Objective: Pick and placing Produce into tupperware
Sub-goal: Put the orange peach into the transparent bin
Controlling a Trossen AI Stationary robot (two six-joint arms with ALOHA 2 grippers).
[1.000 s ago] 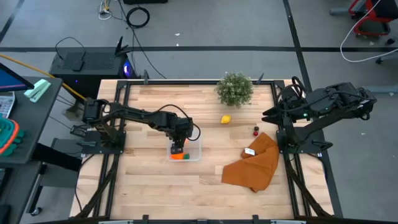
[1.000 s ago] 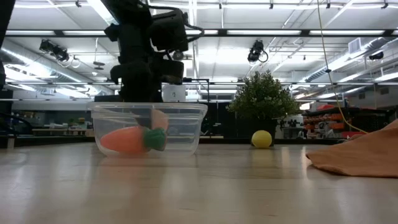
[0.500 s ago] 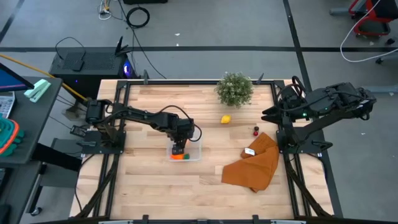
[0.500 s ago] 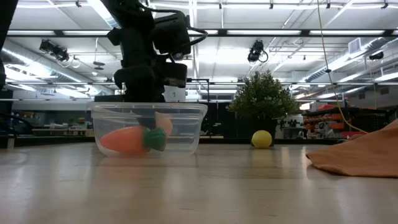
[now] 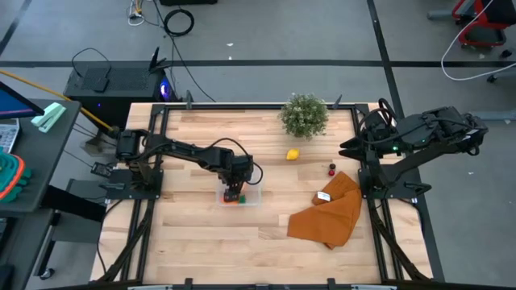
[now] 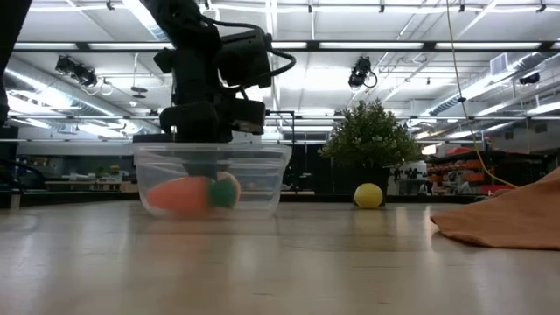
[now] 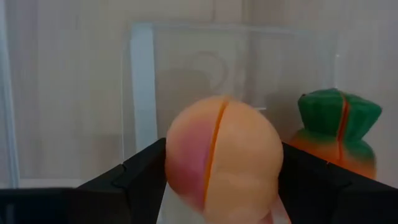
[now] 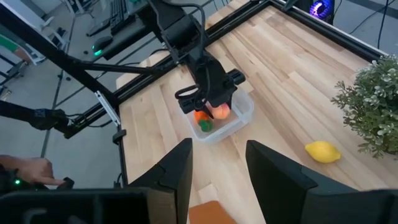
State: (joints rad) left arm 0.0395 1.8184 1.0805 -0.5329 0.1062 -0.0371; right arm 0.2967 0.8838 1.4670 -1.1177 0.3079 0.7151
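Clear box: the see-through square plastic tupperware (image 5: 242, 196) is our landmark; it sits on the pale wooden table (image 5: 201, 242).
What changed: the left gripper (image 5: 233, 190) has gone lower into the tupperware than a moment ago, and the tupperware looks nudged a little.
Left claw: its two dark fingers (image 7: 146, 171) are spread wide with the round peach-and-red toy apple (image 7: 222, 155) between them; the claw has just widened a bit, so I think it is letting the apple go.
Apple's place: inside the tupperware, just beside the orange toy carrot with the green top (image 7: 336, 127).
Apple's look: smooth, round, pale orange with a red blush and a thin orange line down the middle.
Carrot: lying on the tupperware floor (image 6: 188, 194).
What it means: two pieces look about done.
Still outside: the small yellow lemon (image 5: 293, 155) and the tiny red berry (image 5: 331, 168), both well apart from the tupperware.
Right gripper (image 8: 214, 180): far from the tupperware, high above the table's right side; its fingers are apart and hold nothing.
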